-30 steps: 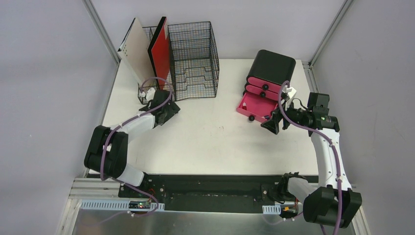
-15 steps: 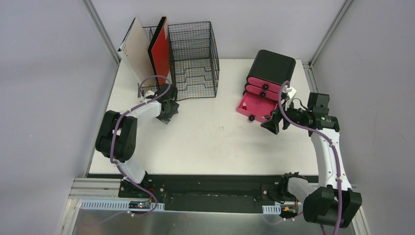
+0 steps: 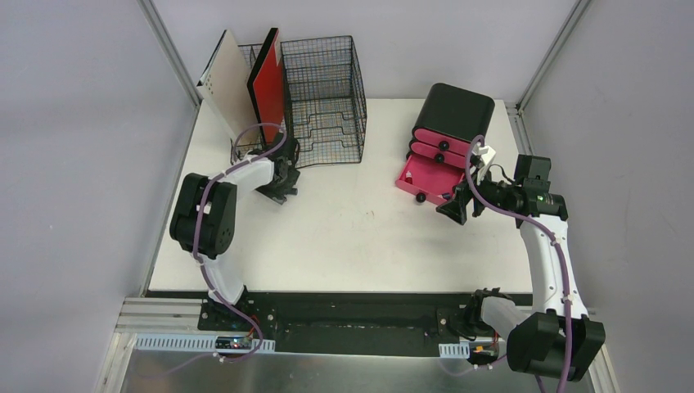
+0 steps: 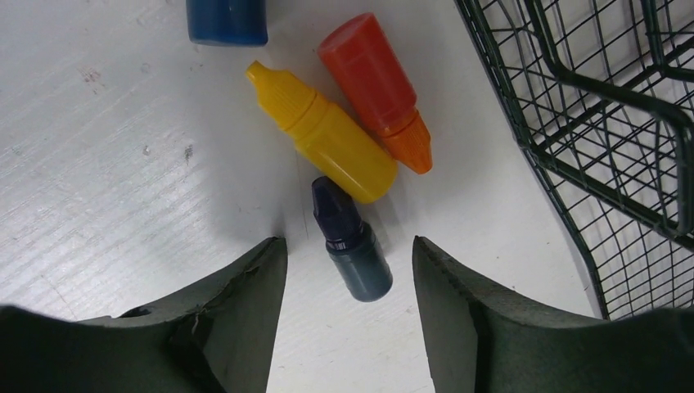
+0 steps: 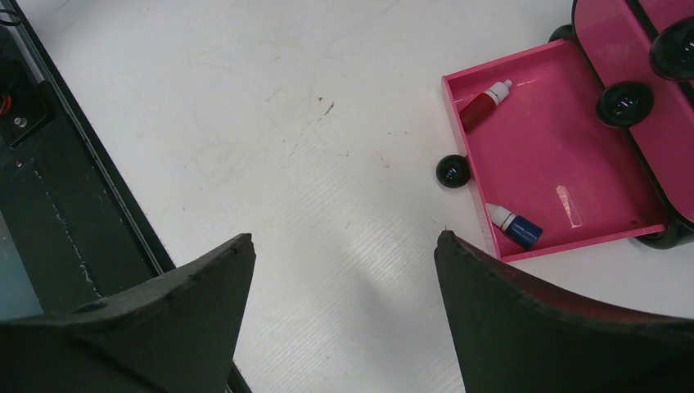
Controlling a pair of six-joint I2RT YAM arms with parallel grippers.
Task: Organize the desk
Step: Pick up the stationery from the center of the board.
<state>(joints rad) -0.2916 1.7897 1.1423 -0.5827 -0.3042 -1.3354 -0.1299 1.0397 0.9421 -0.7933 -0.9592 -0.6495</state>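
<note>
The white desk (image 3: 352, 237) carries everything. My left gripper (image 3: 280, 187) is open, low over the desk beside the black wire-mesh organizer (image 3: 323, 98). In the left wrist view its open fingers straddle a small dark blue bottle (image 4: 352, 243) lying flat, untouched. A yellow bottle (image 4: 327, 135), an orange bottle (image 4: 376, 78) and a blue thing (image 4: 227, 20) lie just beyond. My right gripper (image 3: 455, 207) is open and empty, next to the open pink drawer (image 5: 565, 155), which holds a red bottle (image 5: 484, 101) and a blue bottle (image 5: 515, 226).
A black box with pink drawers (image 3: 450, 123) stands at the back right. A beige board (image 3: 229, 86) and a red board (image 3: 268, 82) stand in the organizer's left part. The organizer's wire wall (image 4: 589, 123) is close to my left gripper's right finger.
My left arm turned its gripper and lowered it slightly, and its elbow moved in toward the desk. My right arm has not moved.
</note>
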